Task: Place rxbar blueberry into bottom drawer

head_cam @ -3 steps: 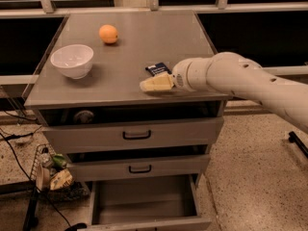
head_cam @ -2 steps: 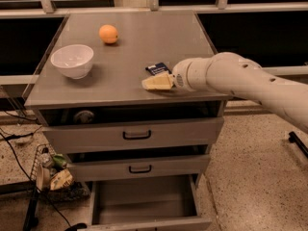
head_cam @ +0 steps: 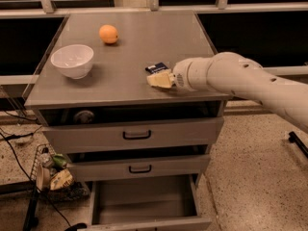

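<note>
The rxbar blueberry (head_cam: 157, 68) is a dark navy wrapped bar lying on the grey cabinet top (head_cam: 125, 52), partly hidden behind my gripper. My gripper (head_cam: 160, 79) reaches in from the right on a white arm and sits low on the top, right at the bar's near side. The bottom drawer (head_cam: 144, 202) is pulled open below, a wide grey box with a plain grey inside.
A white bowl (head_cam: 72, 60) stands at the left of the top and an orange fruit (head_cam: 109, 33) near the back. Two upper drawers with black handles (head_cam: 137, 135) are shut. Clutter and cables (head_cam: 50, 172) lie on the floor at left.
</note>
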You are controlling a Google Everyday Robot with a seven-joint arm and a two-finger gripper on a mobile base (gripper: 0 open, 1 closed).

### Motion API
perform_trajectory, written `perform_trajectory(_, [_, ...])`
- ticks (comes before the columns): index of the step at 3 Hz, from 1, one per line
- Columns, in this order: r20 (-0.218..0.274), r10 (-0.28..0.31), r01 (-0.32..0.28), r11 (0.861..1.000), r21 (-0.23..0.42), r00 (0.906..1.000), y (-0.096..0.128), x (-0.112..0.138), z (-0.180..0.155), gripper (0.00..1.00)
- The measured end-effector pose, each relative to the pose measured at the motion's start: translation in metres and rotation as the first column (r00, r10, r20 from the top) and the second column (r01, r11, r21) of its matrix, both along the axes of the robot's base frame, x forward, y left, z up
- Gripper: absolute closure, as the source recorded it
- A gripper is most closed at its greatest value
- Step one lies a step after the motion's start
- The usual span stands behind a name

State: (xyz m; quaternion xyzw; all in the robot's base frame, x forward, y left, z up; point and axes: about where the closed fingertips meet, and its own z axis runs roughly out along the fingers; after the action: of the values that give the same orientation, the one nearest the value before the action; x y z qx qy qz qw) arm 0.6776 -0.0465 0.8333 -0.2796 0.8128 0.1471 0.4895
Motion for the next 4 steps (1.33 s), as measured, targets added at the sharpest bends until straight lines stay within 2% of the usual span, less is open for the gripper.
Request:
perform_trajectory(1, [0.001,-0.002,0.002,1.0,-0.002,1.0,-0.001,0.0,0.0,0.54])
perform_trajectory(2, [0.001,-0.002,0.002,1.0,-0.002,1.0,-0.001,0.001,0.003,0.69])
perform_trajectory(3, [0.008,-0.004,0.004,1.0,-0.003,1.0,-0.002,0.001,0.006,0.93])
perform_trajectory(4, [0.007,0.018,-0.017,1.0,-0.006,0.9998,0.001,0.001,0.038,1.0])
